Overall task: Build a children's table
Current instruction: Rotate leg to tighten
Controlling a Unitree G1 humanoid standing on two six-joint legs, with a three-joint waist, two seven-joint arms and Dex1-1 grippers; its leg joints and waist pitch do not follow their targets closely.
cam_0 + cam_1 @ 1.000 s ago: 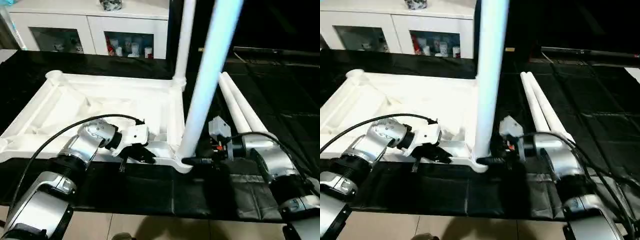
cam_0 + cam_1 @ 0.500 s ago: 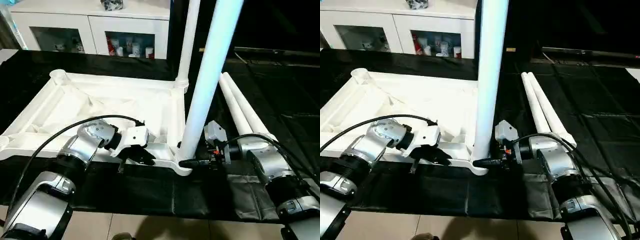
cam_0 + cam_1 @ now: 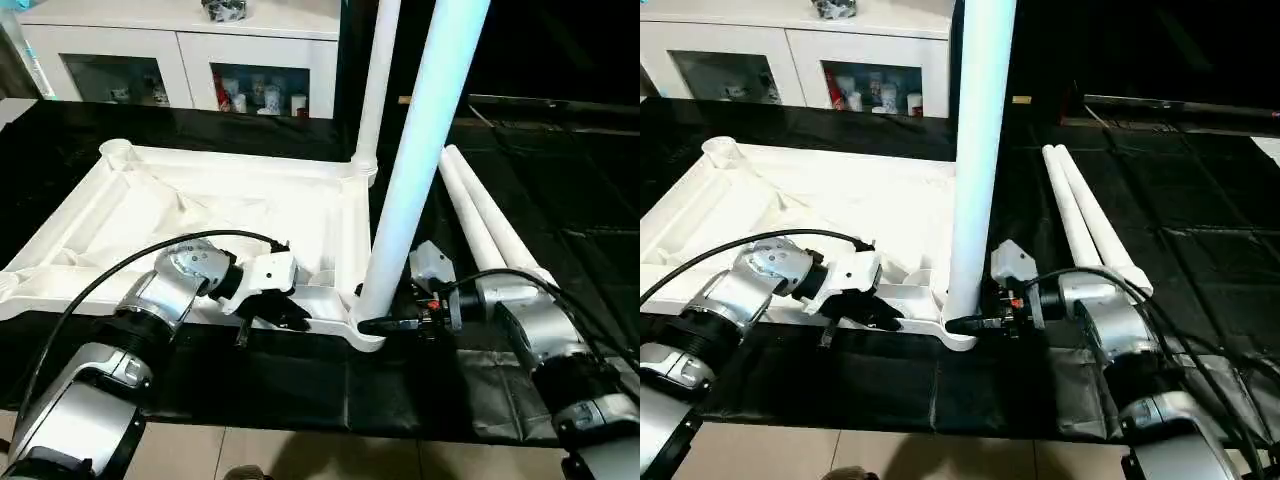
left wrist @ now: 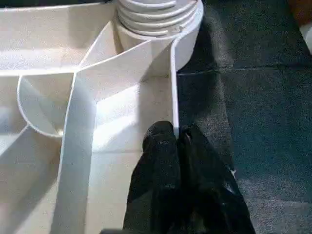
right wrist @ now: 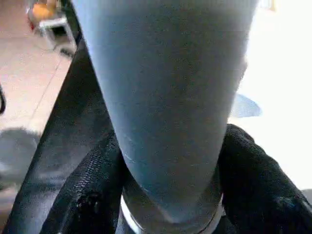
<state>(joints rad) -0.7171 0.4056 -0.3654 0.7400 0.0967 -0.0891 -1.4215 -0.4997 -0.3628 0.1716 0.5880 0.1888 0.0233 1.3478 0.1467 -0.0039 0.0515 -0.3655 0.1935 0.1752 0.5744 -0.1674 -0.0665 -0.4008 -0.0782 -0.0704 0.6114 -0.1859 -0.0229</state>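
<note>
The children's table lies upside down on the black mat, its ribbed white underside (image 3: 200,210) facing up. One white leg (image 3: 420,150) stands upright in the near right corner socket. Another leg (image 3: 375,80) stands at the far right corner. Two loose legs (image 3: 480,215) lie side by side on the mat to the right. My left gripper (image 3: 290,318) is shut on the thin near rim of the frame (image 4: 174,117), one finger (image 4: 158,151) on each side. My right gripper (image 3: 375,325) clasps the near leg's base (image 5: 170,122), with its fingers (image 5: 258,185) pressed on both sides.
A white glass-door cabinet (image 3: 180,60) stands behind the work area. The black mat (image 3: 300,380) ends near my forearms, and a tiled floor (image 3: 300,450) shows on my side of it. A cable (image 3: 100,285) loops over my left forearm.
My right gripper has moved in and closed its fingers around the base of the near leg. The left gripper has kept its hold on the rim.
</note>
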